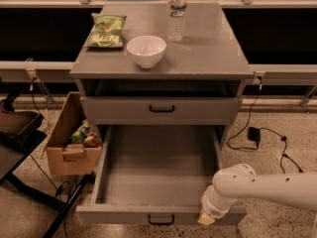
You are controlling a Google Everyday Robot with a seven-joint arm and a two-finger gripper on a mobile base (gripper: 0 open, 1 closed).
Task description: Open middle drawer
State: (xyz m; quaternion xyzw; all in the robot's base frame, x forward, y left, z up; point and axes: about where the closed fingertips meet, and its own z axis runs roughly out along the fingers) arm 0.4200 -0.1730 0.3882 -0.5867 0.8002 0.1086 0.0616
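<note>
On the cabinet, the bag is lying left of the bowl, the bottle standing behind. The middle drawer is projecting forward, the gripper sitting at its front right corner.
</note>
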